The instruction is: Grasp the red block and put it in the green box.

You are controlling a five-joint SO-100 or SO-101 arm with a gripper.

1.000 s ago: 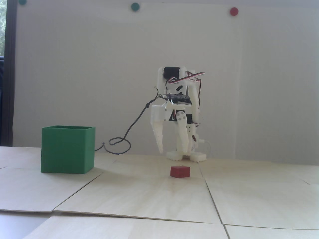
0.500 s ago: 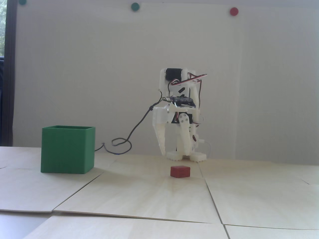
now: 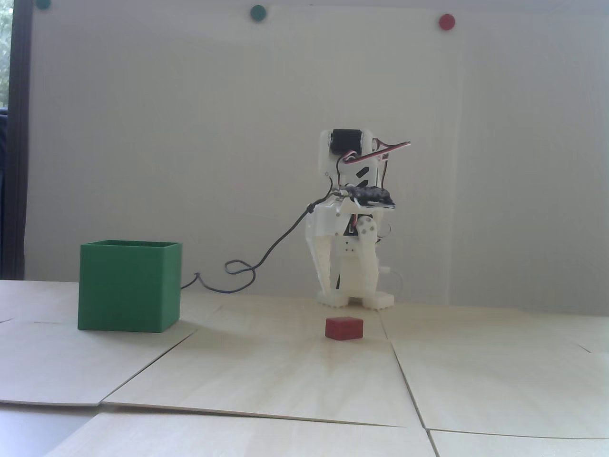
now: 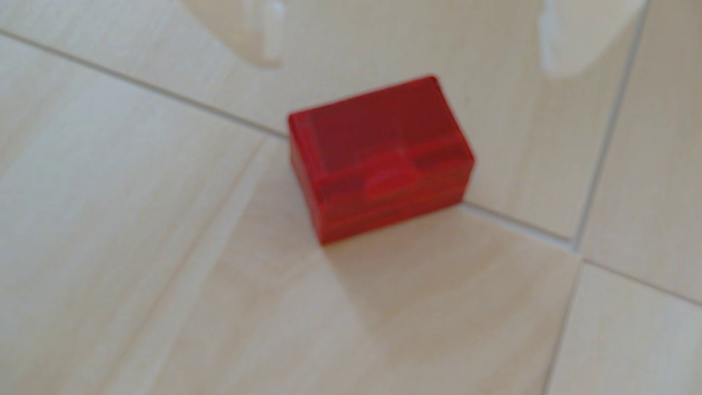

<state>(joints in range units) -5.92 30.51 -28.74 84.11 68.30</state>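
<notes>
No writing readable anywhere. Fixed view, left to right: green box (image 3: 128, 285) upright near the table's (image 3: 266, 376) left edge, open top; black cable (image 3: 266, 252) looping behind it toward the arm (image 3: 352, 223); red block (image 3: 344, 329) flat on the table mid-width, well apart from the box, nothing between them. Gripper (image 3: 346, 290) hangs behind and above the block, fingers pointing down, spread apart, holding nothing (not touching the block). Wrist view: block (image 4: 380, 159) sits over a panel seam, both fingertips (image 4: 266, 34) blurred at top edge.
</notes>
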